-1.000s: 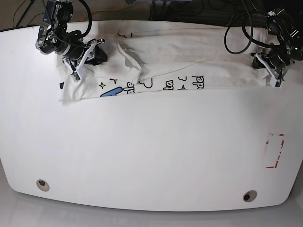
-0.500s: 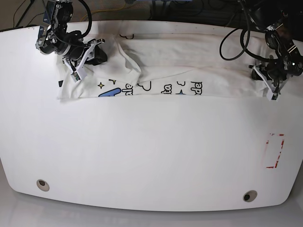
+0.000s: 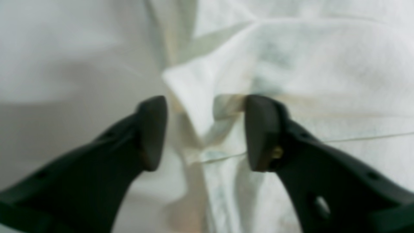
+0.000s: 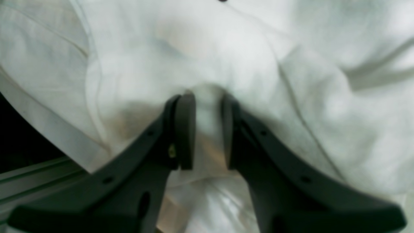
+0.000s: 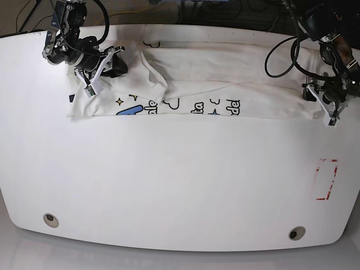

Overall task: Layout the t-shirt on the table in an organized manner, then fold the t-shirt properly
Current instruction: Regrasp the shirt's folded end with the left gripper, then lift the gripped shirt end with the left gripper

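Along the far edge of the table point(image 5: 180, 185) I am seeing the t-shirt point(image 5: 225, 73) lying in a long, folded strip that is running from one arm to the other, its near edge showing a band of the printed front. The lettering there is appearing upside down from the base view and partly tucked under the fold, so I am only reading fragments: something like "dels" near the middle and shorter black letters further along, beside a blue shape point(image 5: 130, 111) and small yellow stars point(image 5: 120, 102); I cannot make out whole words. At the strip's end on the base view's right, the left gripper point(image 3: 207, 132) is standing with its jaws wide apart, a bunched corner of white cloth sitting between the pads without either pad pressing it. At the opposite end, the right gripper point(image 4: 208, 129) is pinching a ridge of the shirt's fabric between its narrow-set jaws, right by the table's edge, with dark floor showing beyond. Near the front corners of the table I am noting two round grommet holes point(image 5: 51, 220), and toward its right side in the base view a red dashed rectangle point(image 5: 326, 180), which is carrying no writing I can read.
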You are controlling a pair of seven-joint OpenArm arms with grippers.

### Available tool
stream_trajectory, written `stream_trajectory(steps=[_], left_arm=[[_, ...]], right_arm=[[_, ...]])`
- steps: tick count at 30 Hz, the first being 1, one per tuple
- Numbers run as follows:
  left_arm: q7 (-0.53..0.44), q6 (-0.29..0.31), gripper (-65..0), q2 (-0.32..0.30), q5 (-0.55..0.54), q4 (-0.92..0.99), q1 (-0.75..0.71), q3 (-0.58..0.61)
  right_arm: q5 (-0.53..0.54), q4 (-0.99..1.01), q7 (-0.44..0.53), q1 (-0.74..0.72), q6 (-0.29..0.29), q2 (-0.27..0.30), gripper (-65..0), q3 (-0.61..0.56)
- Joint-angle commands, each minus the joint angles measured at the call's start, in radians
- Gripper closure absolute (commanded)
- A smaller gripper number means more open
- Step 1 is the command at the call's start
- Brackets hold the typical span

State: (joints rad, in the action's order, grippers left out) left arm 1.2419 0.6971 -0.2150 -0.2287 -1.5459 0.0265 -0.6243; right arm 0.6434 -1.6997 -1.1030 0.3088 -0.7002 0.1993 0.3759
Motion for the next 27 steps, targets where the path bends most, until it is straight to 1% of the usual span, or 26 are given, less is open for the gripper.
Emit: stream_trajectory(steps=[1, 3, 6, 11, 15, 18, 22, 27], left_arm=[[0.029, 0.001, -41.5, -0.019, -0.021, -0.046, 0.017, -0.007], [0.054, 0.001, -42.4, -0.019, -0.053, -0.066, 0.017, -0.009], [0.086, 0.001, -42.4, -0.021, -0.136, -0.095, 0.016, -0.019], [0.123, 0.001, -42.6, -0.021, -0.237, -0.098, 0.01, -0.111], [0.124, 0.001, -42.6, -0.021, -0.3, -0.071, -0.017, -0.184], [0.124, 0.001, -42.6, -0.045, -0.351, -0.029, -0.04, -0.222], [0.118, 0.001, -42.6, -0.083, -0.4, 0.035, -0.067, -0.236], [0.072, 0.001, -42.6, -0.116, -0.45, 0.092, -0.109, -0.233]], right_arm=[[-0.021, -0.004, -0.025, 0.0, 0.002, 0.01, -14.4, 0.004], [-0.021, -0.004, -0.025, -0.001, 0.002, 0.01, -14.4, 0.004], [-0.021, -0.004, -0.025, -0.003, 0.002, 0.009, -14.4, 0.004], [-0.021, -0.004, -0.025, -0.003, 0.002, 0.009, -14.4, 0.002], [-0.023, -0.004, -0.025, -0.003, 0.002, 0.009, -14.4, 0.002], [-0.023, -0.004, -0.025, -0.003, 0.002, 0.009, -14.4, 0.002], [-0.023, -0.004, -0.025, -0.003, 0.002, 0.009, -14.4, 0.002], [-0.023, -0.004, -0.025, -0.003, 0.002, 0.009, -14.4, 0.002]])
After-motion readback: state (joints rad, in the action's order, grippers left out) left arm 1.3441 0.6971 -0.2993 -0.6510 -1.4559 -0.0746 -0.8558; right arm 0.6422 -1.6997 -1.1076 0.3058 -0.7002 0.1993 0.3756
